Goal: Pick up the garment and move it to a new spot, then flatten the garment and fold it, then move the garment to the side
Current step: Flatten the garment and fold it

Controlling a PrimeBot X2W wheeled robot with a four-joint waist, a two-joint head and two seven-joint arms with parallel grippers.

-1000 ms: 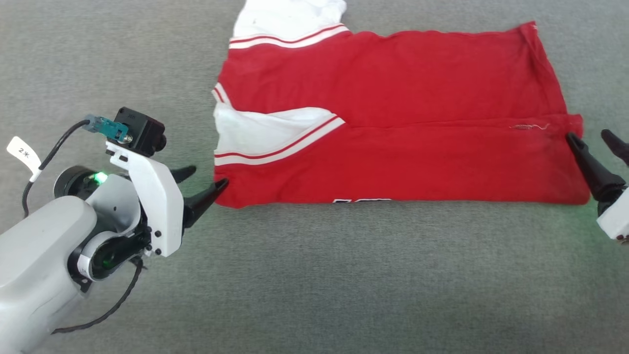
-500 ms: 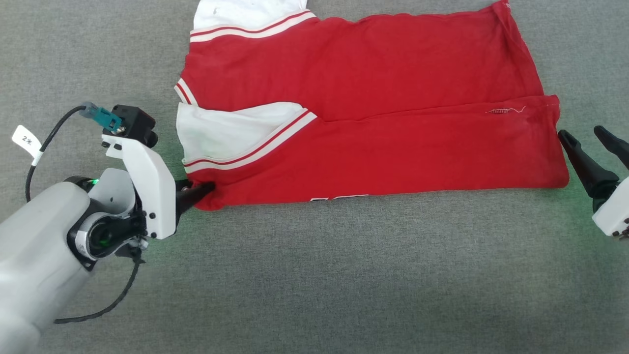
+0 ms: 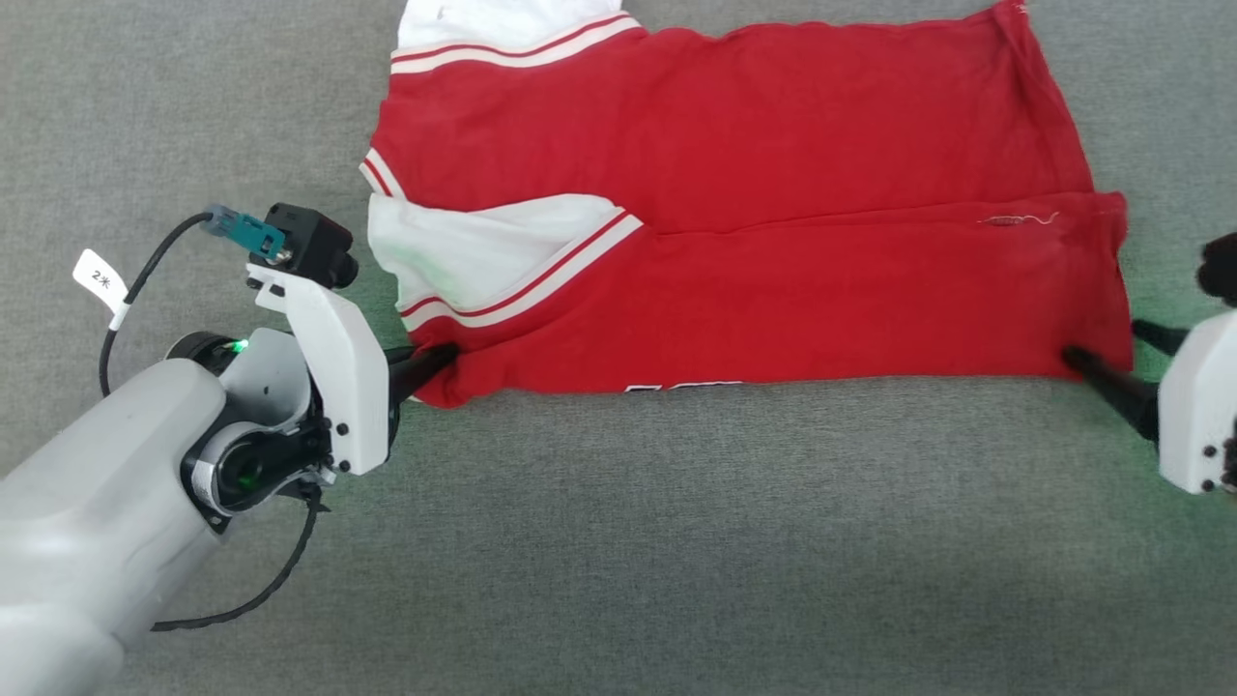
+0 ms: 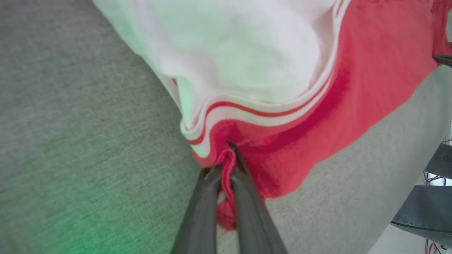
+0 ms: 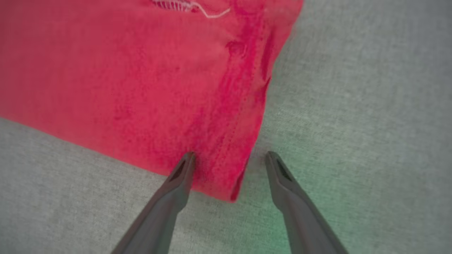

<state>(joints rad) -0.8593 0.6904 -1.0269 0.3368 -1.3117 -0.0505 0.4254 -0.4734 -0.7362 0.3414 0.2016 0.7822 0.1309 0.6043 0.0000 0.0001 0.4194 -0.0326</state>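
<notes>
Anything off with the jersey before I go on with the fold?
A loose white thread trails from a short run of stitches on the red jersey, near the hem end by the right hand; it looks like a frayed repair. No tear shows.

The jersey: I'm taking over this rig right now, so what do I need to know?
Left gripper: shut on the garment, at its near left corner below the white sleeve.
Right gripper: open, fingers straddling the near right corner, not gripping.
The garment lies flat on the grey surface, its near part folded over, one sleeve on top.
Done: flattened, first fold apparently made.
Left: likely close on that right corner, finish folding, move it aside.
</notes>
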